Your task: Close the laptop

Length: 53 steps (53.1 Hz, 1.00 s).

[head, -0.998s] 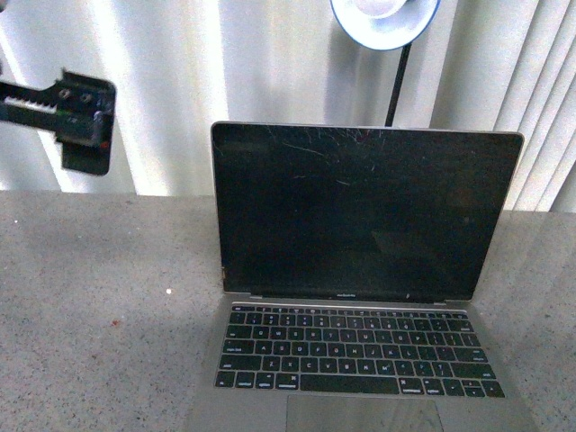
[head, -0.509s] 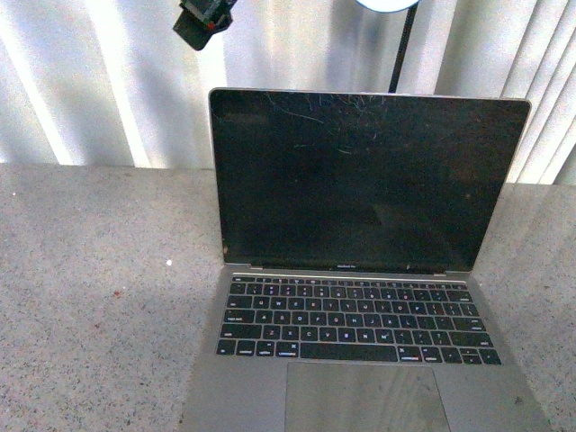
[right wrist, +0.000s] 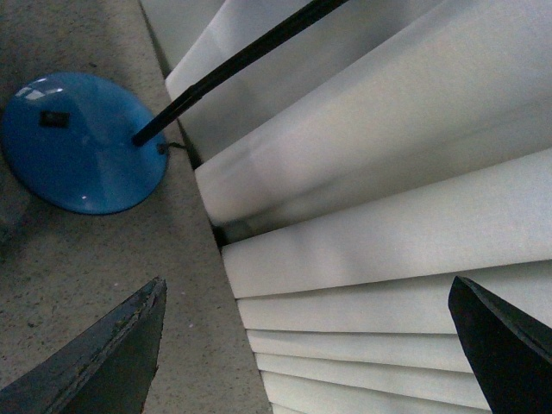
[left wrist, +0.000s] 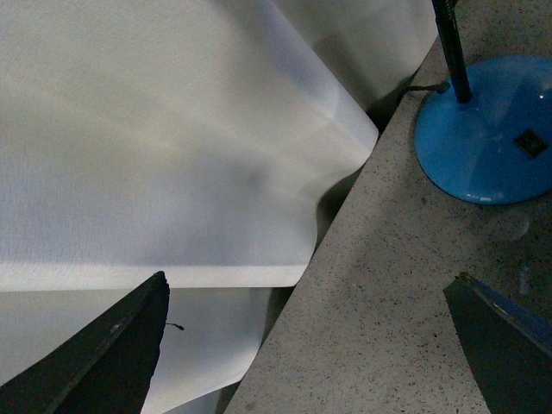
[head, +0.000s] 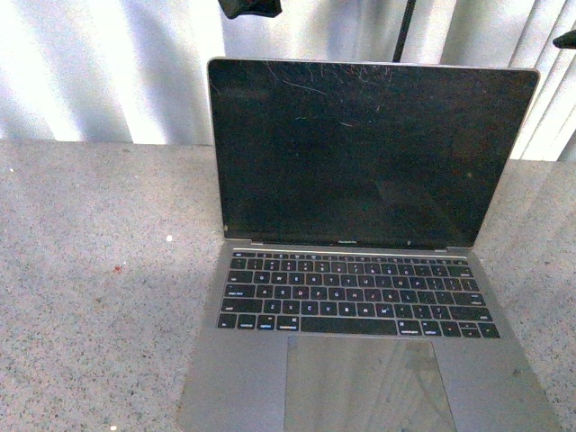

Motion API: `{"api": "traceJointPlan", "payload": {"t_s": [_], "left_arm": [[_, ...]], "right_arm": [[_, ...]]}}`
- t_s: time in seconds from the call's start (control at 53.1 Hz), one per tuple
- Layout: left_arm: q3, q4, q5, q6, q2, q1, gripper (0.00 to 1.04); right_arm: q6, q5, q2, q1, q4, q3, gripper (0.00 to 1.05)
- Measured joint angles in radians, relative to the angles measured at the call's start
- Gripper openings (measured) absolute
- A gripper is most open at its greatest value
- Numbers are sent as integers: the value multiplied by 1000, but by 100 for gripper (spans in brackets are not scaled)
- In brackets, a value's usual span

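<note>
I noted the left gripper (head: 250, 7) had swung in above the laptop (head: 360, 180), and the right gripper (head: 567, 39) had edged into view. Both jaws stood wide and empty (per the wrist views). The laptop sat fully open on the speckled table (head: 99, 270), so closing was not yet begun.

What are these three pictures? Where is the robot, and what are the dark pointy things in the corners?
It is a robot with two arms, and each arm ends in a gripper, like a pincer. The big picture comes from a camera on its body. It shows an open laptop on a speckled table, with a white curtain behind.

The other two pictures come from cameras on the robot's wrists. The dark points are the fingers of the left gripper and the right gripper. Both are spread open and hold nothing. Both cameras also see a blue round stand with a black pole.
</note>
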Motion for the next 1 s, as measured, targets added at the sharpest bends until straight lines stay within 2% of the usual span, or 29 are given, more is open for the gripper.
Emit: {"api": "traceJointPlan", "payload": {"t_s": [0.113, 0.358, 0.452, 0.527, 0.678, 0.998], "left_arm": [[22, -23, 2, 31, 29, -3, 71], [31, -69, 43, 74, 51, -6, 33], [48, -103, 68, 101, 61, -6, 15], [57, -127, 83, 121, 64, -6, 3], [73, -155, 115, 149, 73, -5, 4], [73, -143, 125, 158, 91, -19, 4]], "right_arm": [[-47, 7, 29, 3, -45, 29, 61], [-82, 4, 71, 11, -124, 84, 23], [-90, -9, 94, 16, -171, 116, 4], [-94, -18, 108, 19, -215, 142, 3], [-78, -49, 153, 39, -336, 228, 3], [-28, -61, 191, 114, -350, 266, 3]]}}
